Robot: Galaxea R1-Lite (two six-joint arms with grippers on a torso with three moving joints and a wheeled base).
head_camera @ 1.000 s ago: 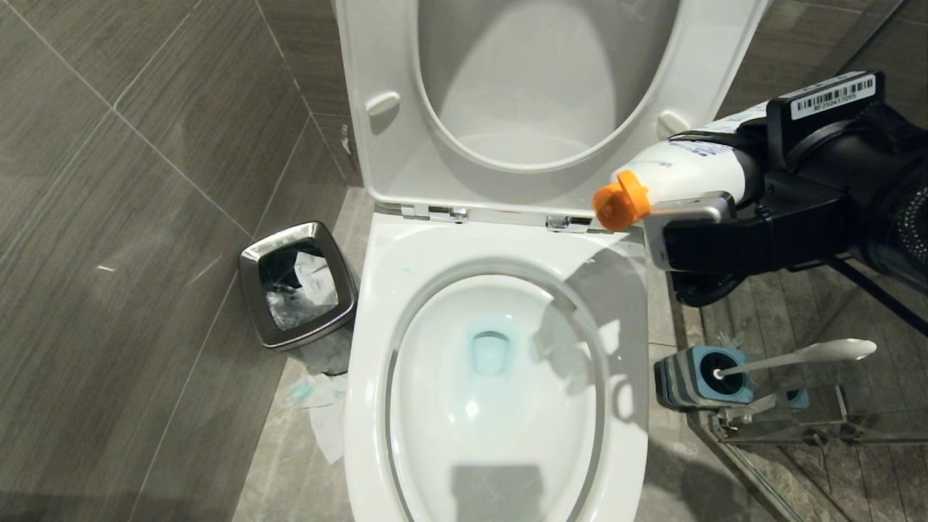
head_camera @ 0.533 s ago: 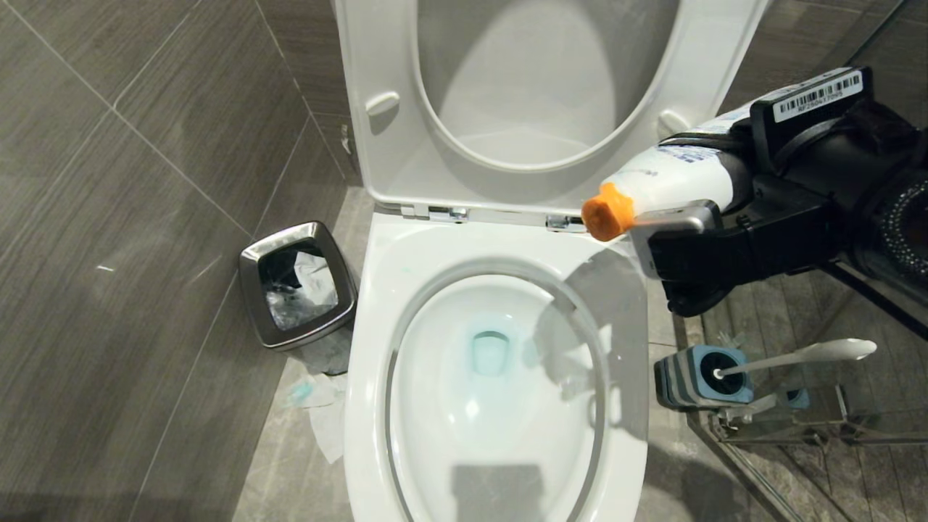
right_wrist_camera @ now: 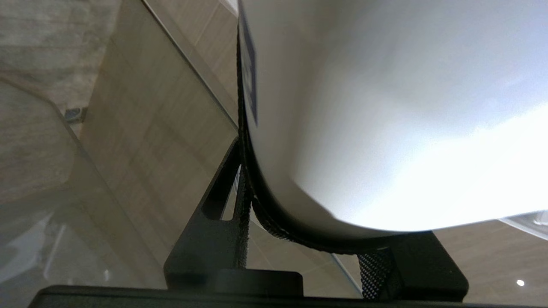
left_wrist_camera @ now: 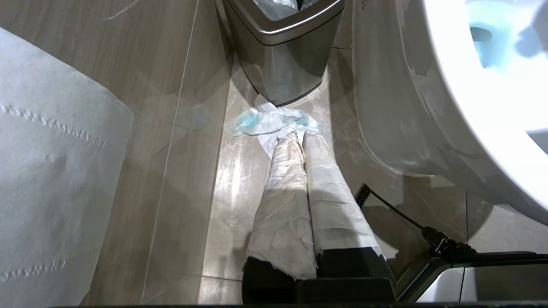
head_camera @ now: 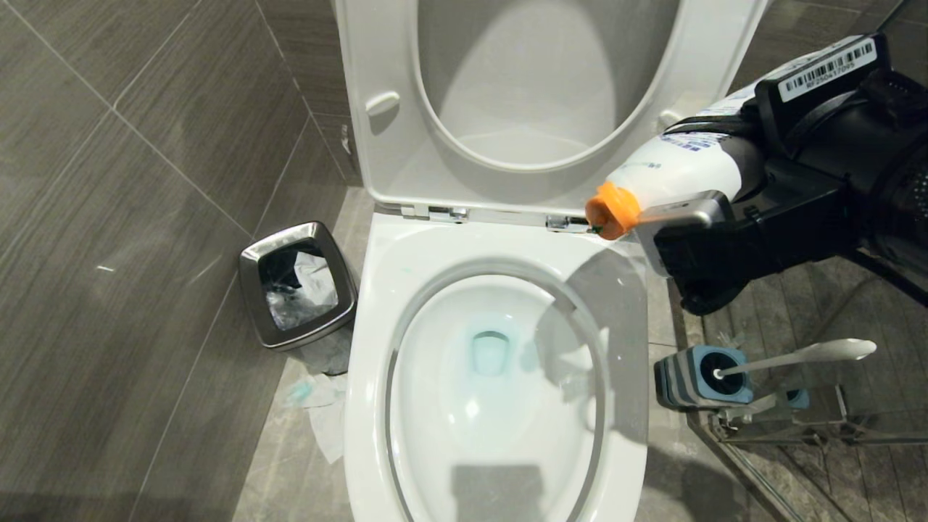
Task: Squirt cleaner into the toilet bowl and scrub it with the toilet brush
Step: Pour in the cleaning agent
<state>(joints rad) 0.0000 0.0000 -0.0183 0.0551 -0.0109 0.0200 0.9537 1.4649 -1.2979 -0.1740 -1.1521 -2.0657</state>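
Bright overhead light is washing the toilet bowl, and glare is bleaching its glossy rim almost featureless. The right gripper and the bottle it carries are casting a dark, soft-edged shadow across the rim's right side and into the basin. A squarish grey shadow is lying at the basin's near end. The grey wall tiles are staying dimmer, showing a faint sheen. In the left wrist view, the rim is blowing out to pure white, while the floor is gleaming with patchy reflections. In the right wrist view, the bottle is filling the frame, out of focus, with glare smearing its lower curve.
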